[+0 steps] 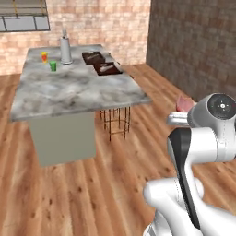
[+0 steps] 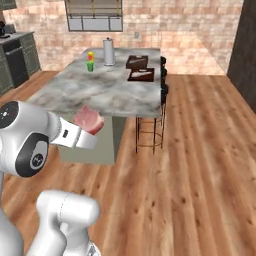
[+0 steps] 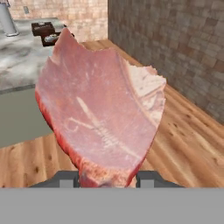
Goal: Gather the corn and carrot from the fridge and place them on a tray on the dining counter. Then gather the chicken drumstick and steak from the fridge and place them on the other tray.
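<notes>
A raw red steak (image 3: 100,109) with pale marbling stands upright between my fingers, and my gripper (image 3: 108,177) is shut on its lower edge. The steak (image 2: 89,120) hangs in the air in front of the near end of the dining counter (image 2: 110,90), apart from it. The same steak (image 1: 184,104) peeks out behind my arm's upper joint. Two dark trays lie at the counter's far right: the farther tray (image 1: 93,57) and the nearer tray (image 1: 107,68), which holds something pale. Corn, carrot and chicken drumstick cannot be made out; the fridge is out of view.
On the counter stand a tall grey canister (image 1: 66,46), a green cup (image 1: 53,66) and a yellow-red item (image 1: 44,56). Wire stools (image 2: 150,130) are tucked under the counter's right side. A dark brick wall (image 1: 193,41) bounds the right; wooden floor lies open between.
</notes>
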